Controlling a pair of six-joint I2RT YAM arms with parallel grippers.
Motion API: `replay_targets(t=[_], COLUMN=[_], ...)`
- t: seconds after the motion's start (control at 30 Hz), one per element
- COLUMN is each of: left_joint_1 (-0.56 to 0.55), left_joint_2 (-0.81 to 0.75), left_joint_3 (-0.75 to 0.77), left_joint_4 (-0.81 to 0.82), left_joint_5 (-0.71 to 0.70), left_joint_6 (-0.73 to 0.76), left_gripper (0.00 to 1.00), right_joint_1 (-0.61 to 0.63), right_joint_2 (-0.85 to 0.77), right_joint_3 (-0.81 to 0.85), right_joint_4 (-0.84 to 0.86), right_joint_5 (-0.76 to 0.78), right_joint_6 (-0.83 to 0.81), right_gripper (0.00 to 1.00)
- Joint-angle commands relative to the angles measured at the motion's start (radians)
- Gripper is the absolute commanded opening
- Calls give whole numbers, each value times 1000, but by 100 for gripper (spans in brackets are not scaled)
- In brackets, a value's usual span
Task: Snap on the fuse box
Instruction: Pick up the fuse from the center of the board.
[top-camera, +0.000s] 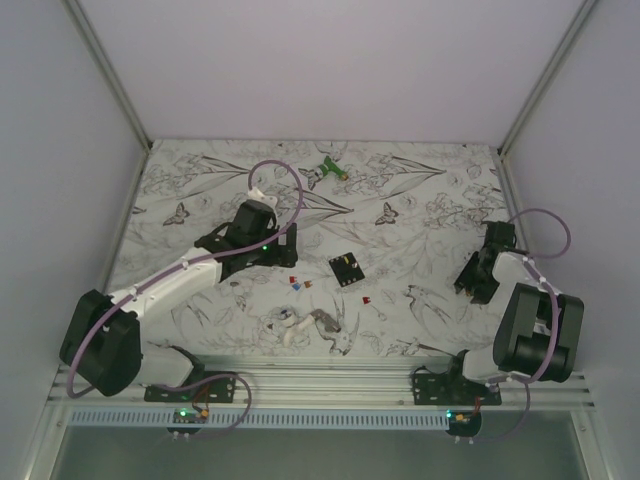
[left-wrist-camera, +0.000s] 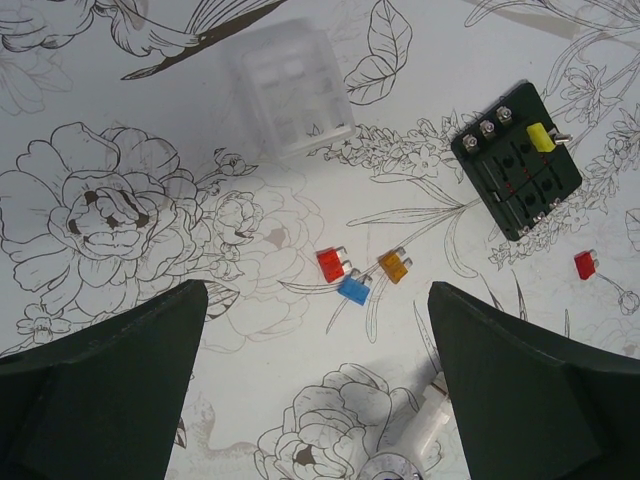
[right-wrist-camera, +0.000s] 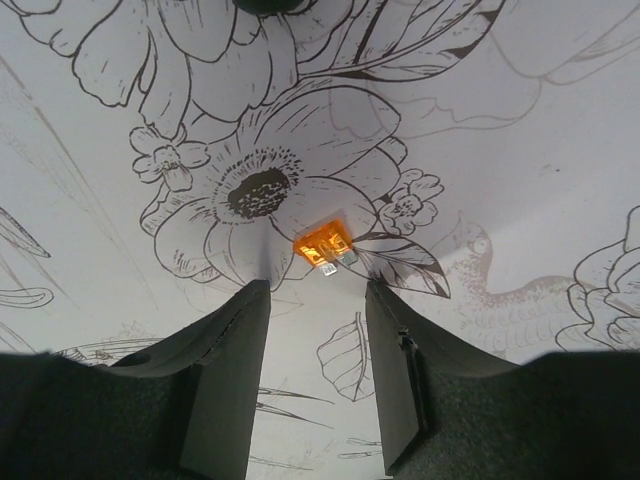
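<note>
ops: Left wrist view, where's the fuse box (left-wrist-camera: 515, 160)?

arm: Flat on the printed cloth (left-wrist-camera: 150, 130), up and right of my left gripper (left-wrist-camera: 315, 288), well apart from it. From the top camera it's mid-table, between both arms.

ops: Looks?

arm: Black, roughly square, slotted face up. Screw heads along two opposite edges, one yellow fuse (left-wrist-camera: 541, 137) seated near a corner. Clear cover (left-wrist-camera: 290, 90) lies apart from it, further left.

ops: Handling?

arm: My guess is stiff moulded plastic, light, likely to skate on the cloth if shoved sideways. I'd take it across the two plain side walls, clear of the screws and the fuse. Any snap wants a straight-down press.

ops: Fingers?

arm: Left fingers (left-wrist-camera: 120, 390) are spread wide with nothing between them. Right gripper (right-wrist-camera: 317, 287) has its jaws parted and holds nothing. An orange fuse (right-wrist-camera: 322, 245) lies on the cloth just beyond the tips.
</note>
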Motion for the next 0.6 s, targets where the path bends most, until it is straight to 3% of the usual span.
replay_targets(t=[0.0, 0.3, 0.57], left_joint_1=[7, 7, 7], left_joint_2=[-23, -29, -41], left_joint_3=[-17, -22, -25], left_joint_4=[5, 7, 8], left_joint_5=[14, 11, 12], left_joint_6=[-9, -6, -7], left_gripper=[97, 97, 97], right_joint_1=[2, 1, 4], right_joint_2=[-25, 41, 81], right_joint_3=[47, 107, 79], right_joint_4=[3, 26, 28], right_joint_5=[52, 17, -16], right_joint_6=[-34, -106, -95], right_gripper=[50, 60, 59])
